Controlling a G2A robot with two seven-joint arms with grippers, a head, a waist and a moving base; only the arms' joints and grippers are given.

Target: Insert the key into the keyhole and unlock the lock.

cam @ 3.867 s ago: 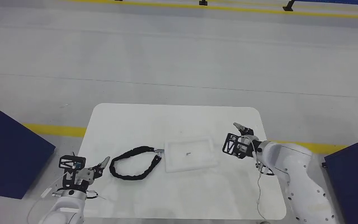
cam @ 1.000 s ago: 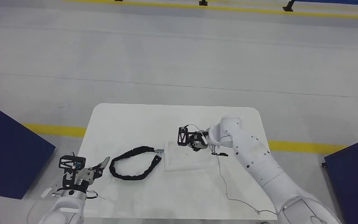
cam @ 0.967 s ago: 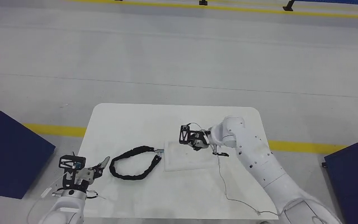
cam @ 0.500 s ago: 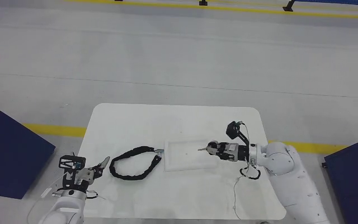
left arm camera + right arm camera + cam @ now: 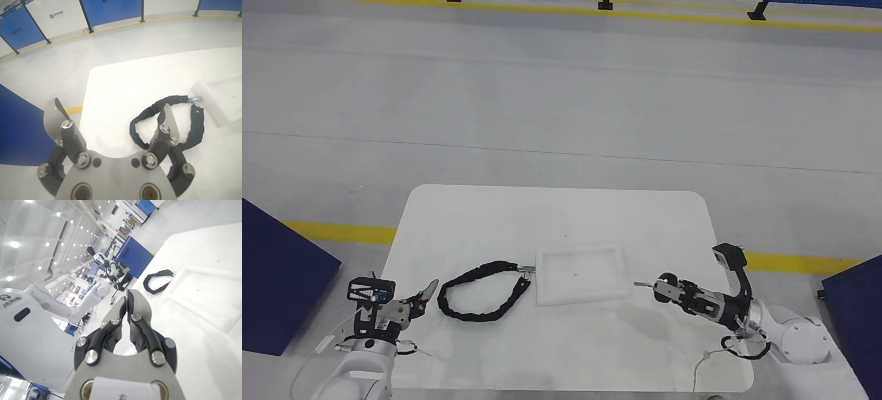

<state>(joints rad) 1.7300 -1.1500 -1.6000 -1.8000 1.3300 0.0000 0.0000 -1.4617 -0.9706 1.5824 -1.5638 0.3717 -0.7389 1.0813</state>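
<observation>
A black fabric-covered chain lock (image 5: 482, 290) lies looped on the white table, its silver lock cylinder (image 5: 528, 268) touching the left edge of a shallow white tray (image 5: 584, 275). My left gripper (image 5: 402, 305) rests open near the table's left front edge, just left of the chain (image 5: 196, 121); its fingers (image 5: 166, 113) hold nothing. My right gripper (image 5: 654, 289) hovers right of the tray, shut on a thin silver key (image 5: 641, 285) whose tip points towards the tray. In the right wrist view the key (image 5: 126, 294) is a narrow blade pinched between the fingertips, with the chain (image 5: 157, 283) beyond.
The tray (image 5: 198, 306) sits mid-table between the two arms. A thin cable trails from the right arm over the table's front right corner (image 5: 707, 365). Blue barriers stand off both table sides.
The right arm reached into the tray, closed on the key, and has drawn back to the right front with it. The left arm and the chain have stayed still.
</observation>
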